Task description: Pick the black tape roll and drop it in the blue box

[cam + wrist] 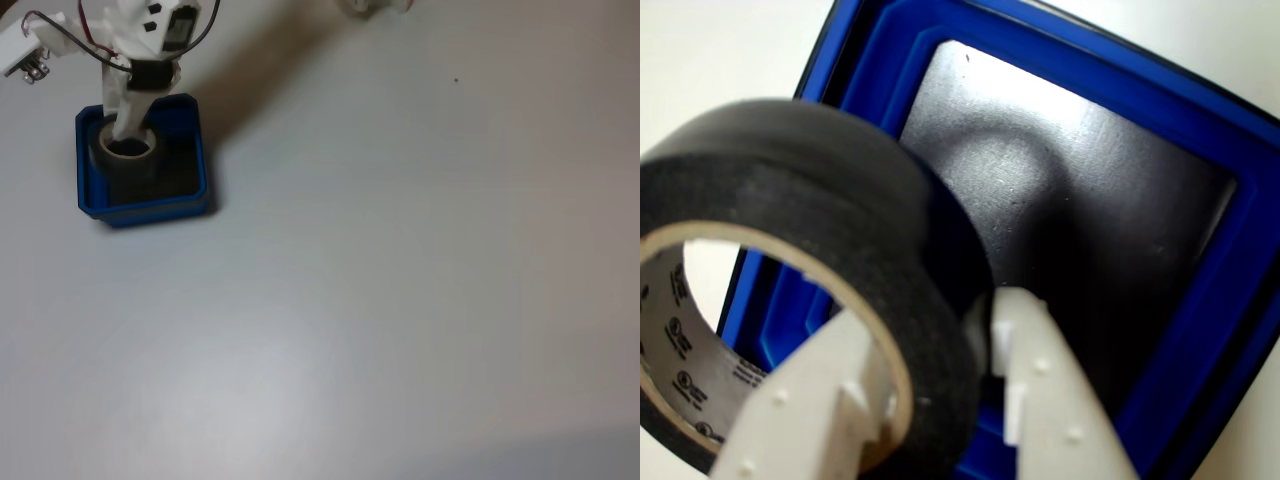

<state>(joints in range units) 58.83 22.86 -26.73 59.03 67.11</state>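
Black tape roll [810, 290] pinched through its wall by gripper [940, 400], over blue box [1200, 300] near one wall; release might catch the rim.

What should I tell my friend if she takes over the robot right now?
Gripper: its jaws are shut on the black tape roll, one white finger inside the ring and one outside, pinching its wall.
Tape roll: held over the blue box; the wrist view shows it overlapping the box's wall, with the dark floor off to its side. Whether the roll touches the floor cannot be told.
Done: the roll is picked up and brought to the box.
Left: open the jaws so the roll drops in, then lift the arm away.
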